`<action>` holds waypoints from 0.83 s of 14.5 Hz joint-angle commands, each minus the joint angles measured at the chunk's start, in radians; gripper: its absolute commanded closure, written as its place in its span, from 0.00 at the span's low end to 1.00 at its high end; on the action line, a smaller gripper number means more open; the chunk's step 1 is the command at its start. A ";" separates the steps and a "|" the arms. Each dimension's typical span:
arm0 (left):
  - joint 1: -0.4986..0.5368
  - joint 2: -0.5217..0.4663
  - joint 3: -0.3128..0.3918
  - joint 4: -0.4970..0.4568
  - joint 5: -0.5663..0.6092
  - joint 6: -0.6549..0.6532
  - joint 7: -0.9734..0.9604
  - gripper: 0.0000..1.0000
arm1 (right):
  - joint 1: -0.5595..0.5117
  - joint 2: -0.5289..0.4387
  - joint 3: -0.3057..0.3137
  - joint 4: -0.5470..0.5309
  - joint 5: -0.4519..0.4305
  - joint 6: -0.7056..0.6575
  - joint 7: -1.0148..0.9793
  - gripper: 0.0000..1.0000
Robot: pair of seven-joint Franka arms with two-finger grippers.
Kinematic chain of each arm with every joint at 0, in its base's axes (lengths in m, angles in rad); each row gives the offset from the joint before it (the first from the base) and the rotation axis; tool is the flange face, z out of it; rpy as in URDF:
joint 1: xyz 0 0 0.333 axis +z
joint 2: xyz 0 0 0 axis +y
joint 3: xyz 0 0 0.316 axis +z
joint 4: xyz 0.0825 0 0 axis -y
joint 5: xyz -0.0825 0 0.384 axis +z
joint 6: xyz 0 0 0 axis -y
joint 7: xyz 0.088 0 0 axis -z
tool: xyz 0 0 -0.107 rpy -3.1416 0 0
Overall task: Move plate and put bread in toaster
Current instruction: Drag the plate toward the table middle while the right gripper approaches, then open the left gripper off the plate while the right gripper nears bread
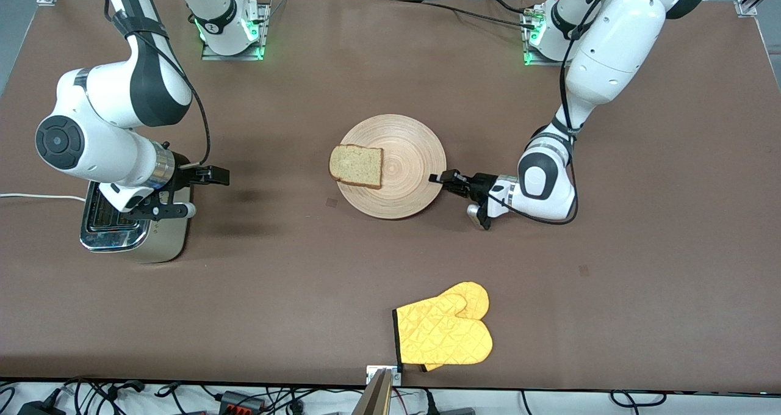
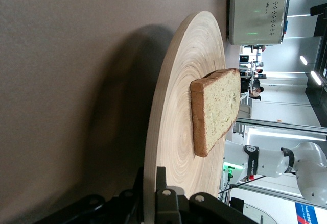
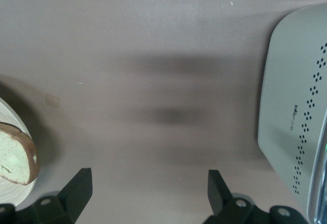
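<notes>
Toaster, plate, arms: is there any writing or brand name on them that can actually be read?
Toaster: a small printed mark on its side among the dots, too small to read.
Blue sign in the room past the table: lettering too blurred to read.
Plate, bread, oven mitt: no writing.

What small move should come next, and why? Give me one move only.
Probably the left gripper should let go of the plate. Its jaws are shut on the plate's rim, with the bread still lying on the plate, and bare table separates the plate from the toaster. The right gripper waits open beside the toaster, ready to pick up the bread.
</notes>
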 commanded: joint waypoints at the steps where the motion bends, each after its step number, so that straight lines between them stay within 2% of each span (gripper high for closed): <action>1: -0.002 -0.007 0.003 -0.010 -0.039 0.010 0.010 0.99 | 0.000 0.007 0.000 0.010 0.015 0.003 0.016 0.00; 2: -0.013 -0.005 0.005 -0.010 -0.041 0.012 0.010 0.98 | 0.000 0.013 0.000 0.010 0.016 0.004 0.016 0.00; 3: -0.013 -0.002 0.005 -0.010 -0.041 0.012 0.010 0.93 | 0.000 0.026 0.000 0.010 0.022 0.004 0.016 0.00; 4: -0.012 -0.002 0.005 -0.010 -0.039 0.012 0.010 0.71 | 0.000 0.033 0.000 0.010 0.031 0.004 0.016 0.00; 5: -0.009 -0.002 0.005 -0.010 -0.039 0.010 0.009 0.01 | 0.000 0.044 0.000 0.010 0.033 0.004 0.016 0.00; 7: 0.002 -0.015 0.005 -0.022 -0.038 0.006 0.009 0.00 | 0.003 0.070 0.000 0.008 0.057 0.004 0.016 0.00; 9: 0.026 -0.039 0.008 -0.032 -0.026 -0.002 0.009 0.00 | 0.003 0.101 0.000 0.008 0.142 0.019 0.015 0.00; 12: 0.082 -0.085 0.020 -0.026 0.063 -0.081 -0.005 0.00 | 0.049 0.136 0.002 0.007 0.156 0.068 0.016 0.00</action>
